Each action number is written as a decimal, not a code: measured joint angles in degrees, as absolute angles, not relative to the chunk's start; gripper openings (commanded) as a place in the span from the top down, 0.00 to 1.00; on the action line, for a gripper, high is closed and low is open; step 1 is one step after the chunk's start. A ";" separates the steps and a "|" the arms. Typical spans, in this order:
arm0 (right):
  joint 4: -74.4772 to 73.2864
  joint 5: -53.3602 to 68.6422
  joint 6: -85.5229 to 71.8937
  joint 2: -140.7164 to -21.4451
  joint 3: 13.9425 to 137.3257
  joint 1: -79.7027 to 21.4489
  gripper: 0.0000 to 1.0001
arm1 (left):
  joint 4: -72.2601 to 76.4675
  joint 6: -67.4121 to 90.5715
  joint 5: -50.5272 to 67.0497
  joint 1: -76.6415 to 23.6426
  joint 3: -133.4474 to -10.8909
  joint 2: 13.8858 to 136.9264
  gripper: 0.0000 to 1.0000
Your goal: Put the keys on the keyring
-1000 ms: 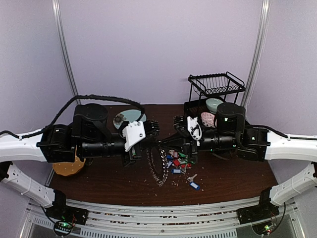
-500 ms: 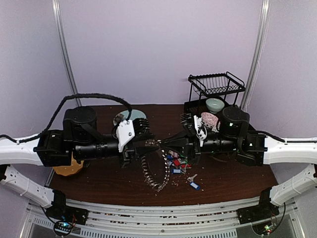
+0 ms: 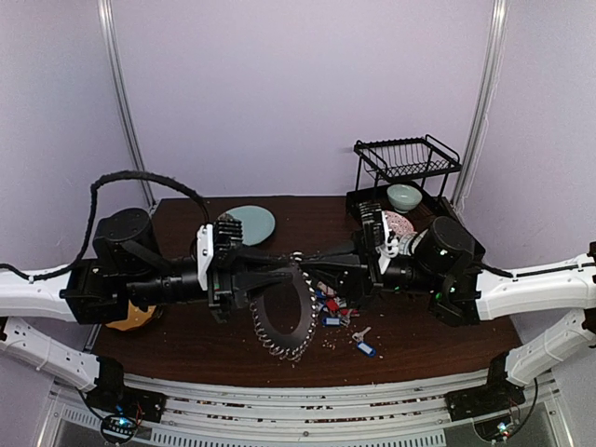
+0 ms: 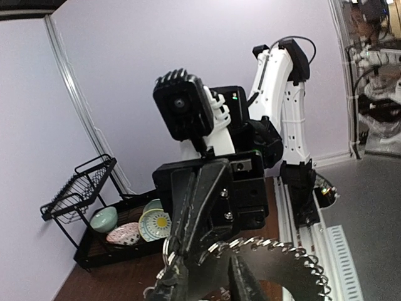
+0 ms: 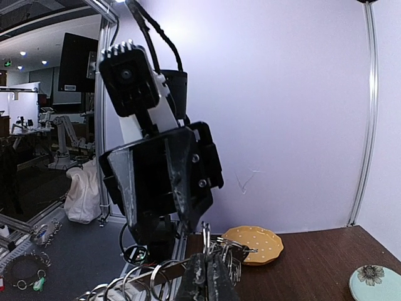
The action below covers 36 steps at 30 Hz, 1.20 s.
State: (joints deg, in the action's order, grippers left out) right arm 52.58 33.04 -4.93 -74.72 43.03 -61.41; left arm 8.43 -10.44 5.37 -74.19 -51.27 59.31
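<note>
Dangling keyring [image 3: 284, 317] near table's [image 3: 186, 343] front edge

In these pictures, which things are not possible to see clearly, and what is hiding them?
Top view: whether the left gripper grips the keyring; the dark jaws overlap there.
Left wrist view: the keyring's lower part, cut off by the bottom edge.
Top view: how many keys; too small, piled together.
Top view: the orange plate, mostly under the left arm.

Shiny metal keyring [image 3: 284, 351]; dark matt wood table [image 3: 186, 340]; keys [image 3: 333, 303] with probably plastic tags.
</note>
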 measured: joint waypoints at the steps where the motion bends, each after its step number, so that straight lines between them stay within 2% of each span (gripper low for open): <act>1: 53.43 33.01 -5.28 -74.72 43.03 -61.47 1.00 | 9.15 -10.13 5.34 -74.17 -50.74 59.22 0.71; 9: 57.14 32.67 -5.98 -75.42 42.76 -62.65 1.00 | 14.31 -7.14 2.55 -73.67 -48.38 59.09 0.78; 12: 57.17 32.67 -5.82 -75.55 42.76 -62.76 1.00 | 15.68 -6.26 1.85 -73.41 -48.38 59.61 0.89; 17: 57.06 32.23 -5.50 -75.57 42.74 -62.70 1.00 | 16.49 -5.65 1.96 -73.23 -48.58 60.88 0.91; 18: 56.97 32.16 -5.30 -75.57 42.74 -62.70 1.00 | 16.49 -5.65 1.96 -73.12 -48.71 61.01 0.93; 19: 56.88 31.99 -5.04 -75.55 42.74 -62.70 1.00 | 16.43 -5.65 1.98 -73.06 -48.88 61.14 1.00; 27: 53.93 30.89 -1.52 -74.43 42.74 -62.65 1.00 | 14.98 -5.87 2.28 -72.79 -49.89 61.58 1.00; 28: 52.99 30.65 -0.97 -74.13 42.74 -62.65 0.97 | 14.70 -6.04 2.28 -72.79 -49.93 61.58 1.00; 29: 52.12 30.48 -0.27 -73.84 42.74 -62.65 0.90 | 14.11 -6.26 2.17 -72.79 -50.02 61.58 1.00; 31: 49.34 30.24 1.26 -73.17 42.78 -62.65 0.84 | 12.29 -6.92 1.63 -72.79 -50.26 61.65 1.00; 36: 39.57 28.25 6.33 -72.23 44.93 -62.72 0.82 | 6.42 -9.30 -0.34 -72.88 -51.09 62.26 1.00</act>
State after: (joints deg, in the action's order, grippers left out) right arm 39.57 28.25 6.33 -72.23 44.93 -62.72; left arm 6.42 -9.30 -0.34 -72.88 -51.09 62.26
